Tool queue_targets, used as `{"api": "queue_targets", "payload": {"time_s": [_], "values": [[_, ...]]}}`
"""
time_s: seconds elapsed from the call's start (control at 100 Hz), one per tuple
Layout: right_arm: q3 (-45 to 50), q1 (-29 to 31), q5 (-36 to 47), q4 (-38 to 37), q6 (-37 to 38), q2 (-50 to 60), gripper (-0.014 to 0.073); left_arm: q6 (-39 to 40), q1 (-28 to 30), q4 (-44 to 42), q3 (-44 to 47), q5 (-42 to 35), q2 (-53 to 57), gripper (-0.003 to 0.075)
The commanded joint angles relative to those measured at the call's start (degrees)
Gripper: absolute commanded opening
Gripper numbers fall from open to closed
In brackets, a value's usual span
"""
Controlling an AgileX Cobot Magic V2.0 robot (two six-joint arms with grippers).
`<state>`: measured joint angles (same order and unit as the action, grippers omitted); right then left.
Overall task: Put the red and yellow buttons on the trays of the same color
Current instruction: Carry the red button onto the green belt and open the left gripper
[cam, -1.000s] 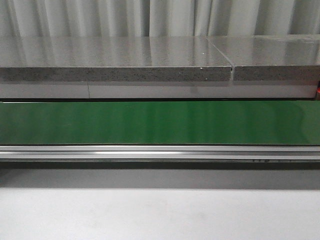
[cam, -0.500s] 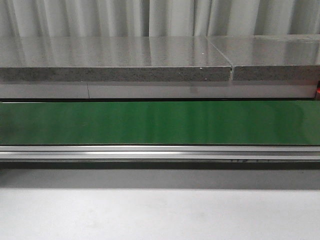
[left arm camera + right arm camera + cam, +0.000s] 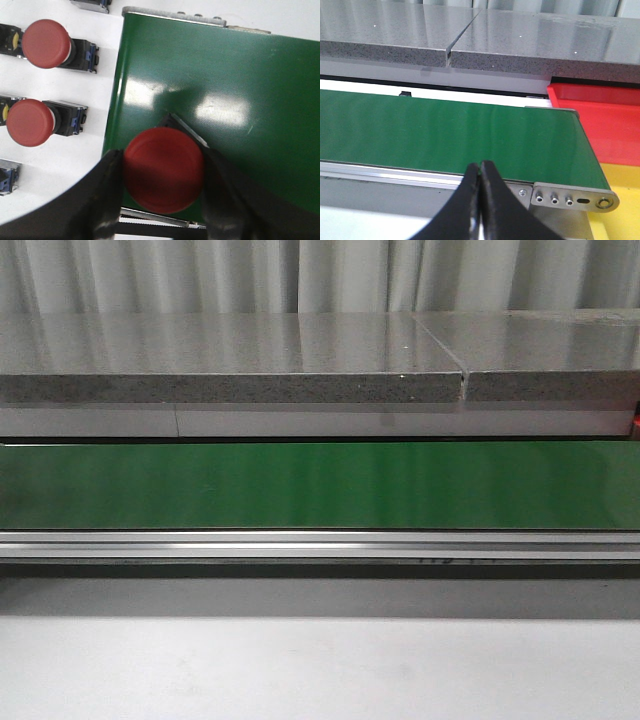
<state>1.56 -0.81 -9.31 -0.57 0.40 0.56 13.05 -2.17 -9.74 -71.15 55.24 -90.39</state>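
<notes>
Left gripper (image 3: 162,200): fingers (image 3: 107,200) closed on a red button (image 3: 164,170), one dark finger pressed against each side of its round cap. The held button sits over the green conveyor belt (image 3: 225,95), close to the belt's end edge and near its metal side rail. A dark body part of the button pokes out from behind the cap.

Right gripper (image 3: 480,200): the two black fingertips meet with no gap between them, nothing held. It hangs above the near rail of the belt, not far from the roller end bracket (image 3: 570,199).

Edges and room: in the front view the belt (image 3: 320,485) runs the full width of the frame, bare, bounded by an aluminium rail (image 3: 320,543) on the near side and a grey stone-look shelf (image 3: 230,360) behind. The white table (image 3: 320,670) in front is open. In the right wrist view the belt ends just beside a red tray (image 3: 600,115), with a yellow tray (image 3: 620,220) next to it on the near side; both touch or nearly touch the belt end.

Count: red buttons, three fully visible in the left wrist view, one gripped plus two (image 3: 46,44) (image 3: 29,122) lying on the white surface beside the belt. Partial bodies of further units show at the frame edges; colour of those cannot be told. No yellow button identified. Trays: one red, one yellow.
</notes>
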Motion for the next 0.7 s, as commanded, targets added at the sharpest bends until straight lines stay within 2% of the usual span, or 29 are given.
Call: {"api": "queue_targets", "payload": {"time_s": [0.0,0.01,0.08,0.15,0.2,0.45,0.69], "values": [[-0.63,-0.04,4.7,-0.26,0.07,0.96,-0.0068,-0.56,-0.35,-0.27,-1.85,-2.04,2.13,0.0334],[-0.63,-0.04,4.7,-0.26,0.07,0.96,-0.0068,-0.72,-0.35,-0.27,-1.85,-2.04,2.13,0.0375],[-0.63,-0.04,4.7,-0.26,0.07,0.96,-0.0068,-1.85,-0.35,-0.01,-1.85,-2.04,2.13,0.0501],[-0.63,-0.04,4.7,-0.26,0.07,0.96,-0.0068,-1.95,-0.35,-0.02,-1.85,-2.54,2.13,0.0587],[-0.63,-0.04,4.7,-0.26,0.07,0.96,-0.0068,-1.95,-0.35,-0.02,-1.97,-3.31,2.13,0.0613],[-0.63,-0.04,4.7,-0.26,0.07,0.96,-0.0068,-5.42,-0.35,4.22,-6.47,-3.32,2.13,0.061],[-0.63,-0.04,4.7,-0.26,0.07,0.96,-0.0068,-6.04,-0.35,4.87,-12.56,-1.99,2.36,0.061]]}}
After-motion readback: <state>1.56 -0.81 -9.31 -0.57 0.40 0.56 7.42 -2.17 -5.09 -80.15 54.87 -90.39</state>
